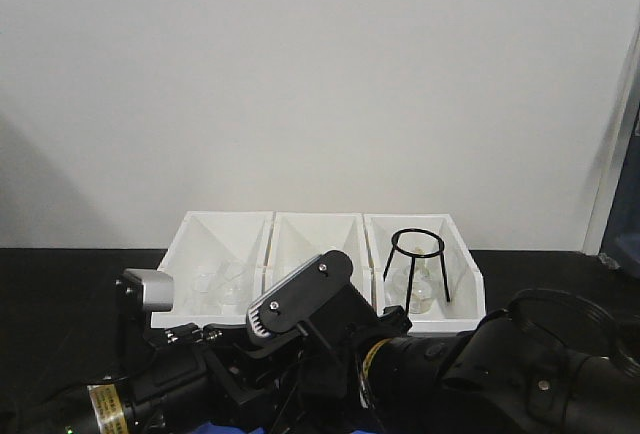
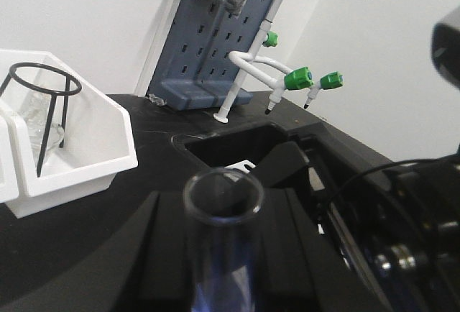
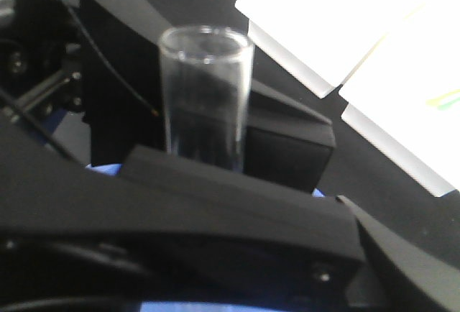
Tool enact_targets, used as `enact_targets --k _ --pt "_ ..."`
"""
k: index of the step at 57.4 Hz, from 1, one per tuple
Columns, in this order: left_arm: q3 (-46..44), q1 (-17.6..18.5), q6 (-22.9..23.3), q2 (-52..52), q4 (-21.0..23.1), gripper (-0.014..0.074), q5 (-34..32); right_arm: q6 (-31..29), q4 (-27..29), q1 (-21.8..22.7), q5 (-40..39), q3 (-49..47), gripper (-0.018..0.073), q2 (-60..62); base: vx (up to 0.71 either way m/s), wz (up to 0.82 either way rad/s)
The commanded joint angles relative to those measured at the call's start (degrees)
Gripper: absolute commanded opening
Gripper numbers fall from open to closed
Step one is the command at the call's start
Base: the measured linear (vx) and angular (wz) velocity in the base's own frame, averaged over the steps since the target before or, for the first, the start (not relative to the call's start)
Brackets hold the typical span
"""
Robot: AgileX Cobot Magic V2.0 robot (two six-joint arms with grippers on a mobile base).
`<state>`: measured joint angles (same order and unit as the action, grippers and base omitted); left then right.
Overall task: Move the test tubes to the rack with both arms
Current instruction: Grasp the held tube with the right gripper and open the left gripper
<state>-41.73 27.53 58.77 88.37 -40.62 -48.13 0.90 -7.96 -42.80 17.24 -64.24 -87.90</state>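
Nearest us, the left gripper (image 2: 224,280) is closed on a test tube (image 2: 223,229) that stands upright between its jaws. The right gripper (image 3: 237,182) crowds a test tube (image 3: 206,96) too, but we cannot tell whether it pinches it, or whether it is the same one. We judge the transfer unfinished: glass is in hand and the blue rack shows only in part below the grippers. Beyond lie the black benchtop (image 2: 136,157), three white bins (image 1: 215,229) with a wire tripod (image 1: 418,259) in the rightmost, a sink recess (image 2: 226,143), a green-knobbed tap (image 2: 287,75), a blue pegboard (image 2: 215,39) and a white wall (image 1: 320,74)
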Motion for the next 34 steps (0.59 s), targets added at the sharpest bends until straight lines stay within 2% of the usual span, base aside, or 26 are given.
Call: enact_targets --k 1,34 --pt "-1.7 0.4 -0.1 -1.9 2.1 -0.0018 -3.7 -0.1 1.1 0.1 -4.5 -2.0 0.0454 2.1 0.00 0.00" --pt "-1.7 0.4 -0.1 -1.9 2.3 0.0007 -3.2 -0.1 3.8 0.1 -4.6 -2.0 0.0158 2.3 0.00 0.00"
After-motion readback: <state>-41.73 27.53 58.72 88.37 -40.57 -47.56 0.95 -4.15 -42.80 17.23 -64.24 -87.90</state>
